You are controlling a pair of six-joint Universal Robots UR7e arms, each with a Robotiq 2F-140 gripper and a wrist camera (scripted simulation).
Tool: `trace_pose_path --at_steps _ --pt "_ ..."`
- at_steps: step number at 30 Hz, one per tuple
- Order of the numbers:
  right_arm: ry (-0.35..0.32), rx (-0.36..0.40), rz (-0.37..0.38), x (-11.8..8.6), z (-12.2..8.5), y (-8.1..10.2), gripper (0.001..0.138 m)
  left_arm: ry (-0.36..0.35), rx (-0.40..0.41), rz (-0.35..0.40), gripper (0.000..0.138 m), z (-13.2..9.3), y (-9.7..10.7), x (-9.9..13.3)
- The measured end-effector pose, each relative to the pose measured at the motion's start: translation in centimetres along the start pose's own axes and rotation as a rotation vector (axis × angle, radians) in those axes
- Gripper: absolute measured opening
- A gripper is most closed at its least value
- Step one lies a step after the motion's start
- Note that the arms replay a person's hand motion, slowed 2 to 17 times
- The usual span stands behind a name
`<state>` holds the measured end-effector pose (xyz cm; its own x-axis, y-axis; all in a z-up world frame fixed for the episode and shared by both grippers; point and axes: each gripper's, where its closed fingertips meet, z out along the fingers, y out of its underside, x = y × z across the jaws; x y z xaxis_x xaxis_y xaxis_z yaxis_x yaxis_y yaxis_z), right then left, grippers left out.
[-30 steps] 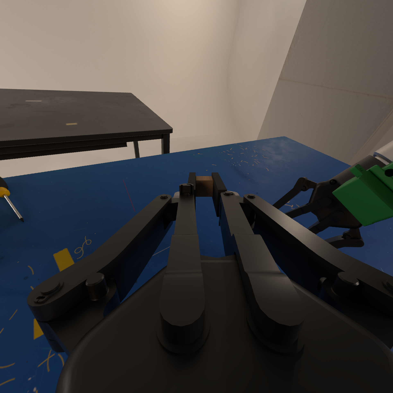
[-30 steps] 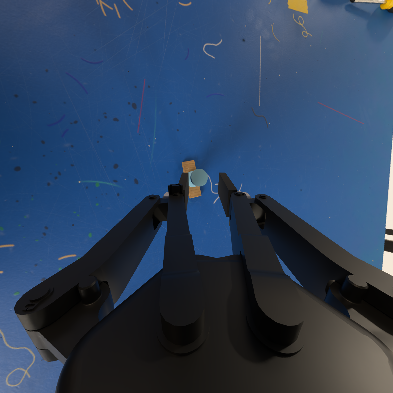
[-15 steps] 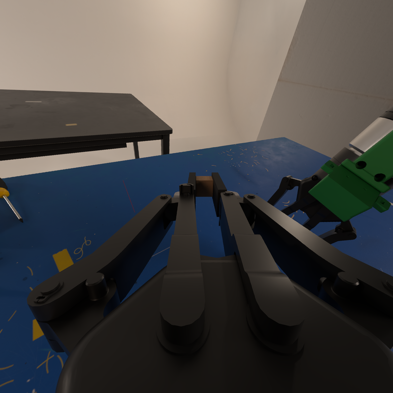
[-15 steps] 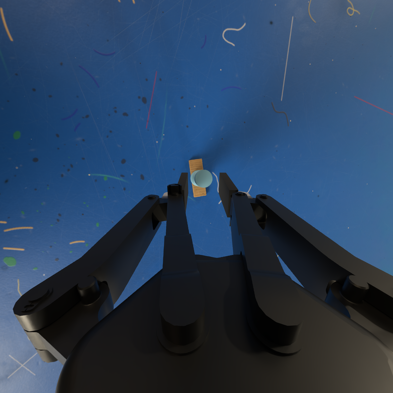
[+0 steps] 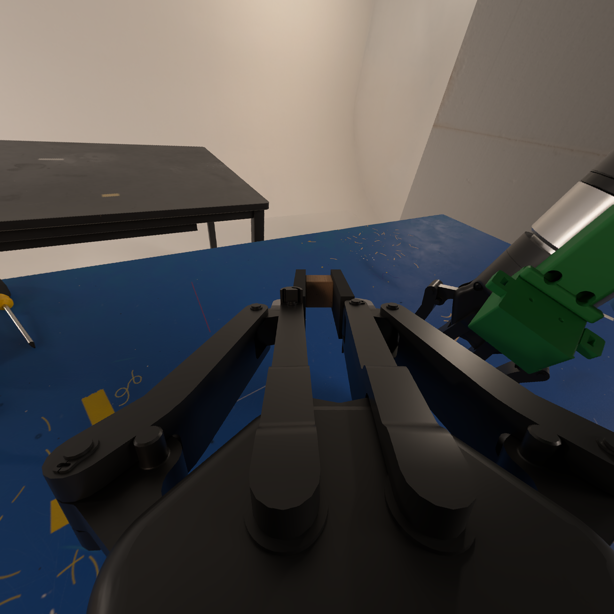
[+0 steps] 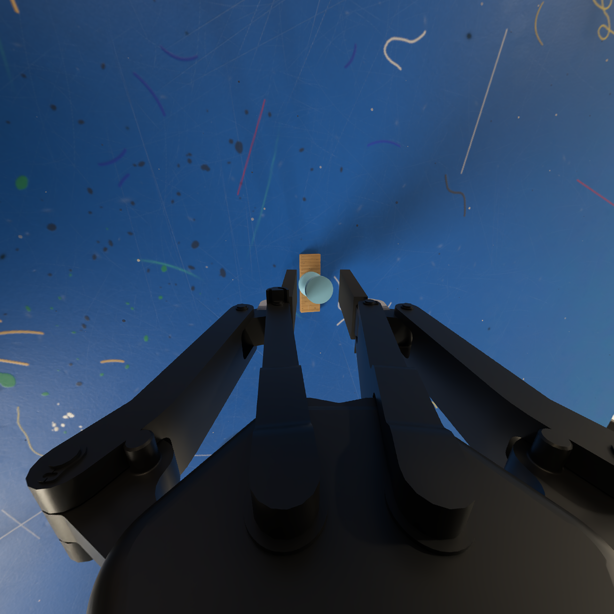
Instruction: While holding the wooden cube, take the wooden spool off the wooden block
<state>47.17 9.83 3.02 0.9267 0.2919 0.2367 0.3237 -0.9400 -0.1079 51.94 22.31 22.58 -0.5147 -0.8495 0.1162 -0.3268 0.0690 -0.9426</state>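
My left gripper (image 5: 319, 292) clamps the wooden cube (image 5: 318, 292) between its fingertips. My right gripper (image 6: 317, 289) hangs with jaws parted around the pale blue spool (image 6: 315, 287), which sits on the wooden block (image 6: 309, 262) between them.

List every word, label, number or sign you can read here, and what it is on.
None can be read. The blue table bears only scratches, flecks and a looped scribble beside a yellow patch. The wooden cube, spool and block are unmarked.

Blue table (image 6: 432, 232) w/ block (image 6: 309, 262), screwdriver (image 5: 15, 317)
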Motion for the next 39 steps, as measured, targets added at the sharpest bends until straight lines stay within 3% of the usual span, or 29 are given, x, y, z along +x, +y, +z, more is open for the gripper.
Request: trace_pose_path --at_steps 8,26,39 --pt "-0.033 -0.019 -0.003 0.0 0.1 0.1 0.023 0.0 0.001 0.0 0.02 0.0 0.0 0.0" --pt "-0.039 -0.013 0.007 0.0 -0.3 0.3 0.022 -0.001 0.001 -0.001 0.02 0.0 0.0 0.0" --pt "0.016 0.066 0.051 0.3 -3.1 0.2 0.022 -0.003 0.003 -0.001 0.02 0.0 0.0 0.0"
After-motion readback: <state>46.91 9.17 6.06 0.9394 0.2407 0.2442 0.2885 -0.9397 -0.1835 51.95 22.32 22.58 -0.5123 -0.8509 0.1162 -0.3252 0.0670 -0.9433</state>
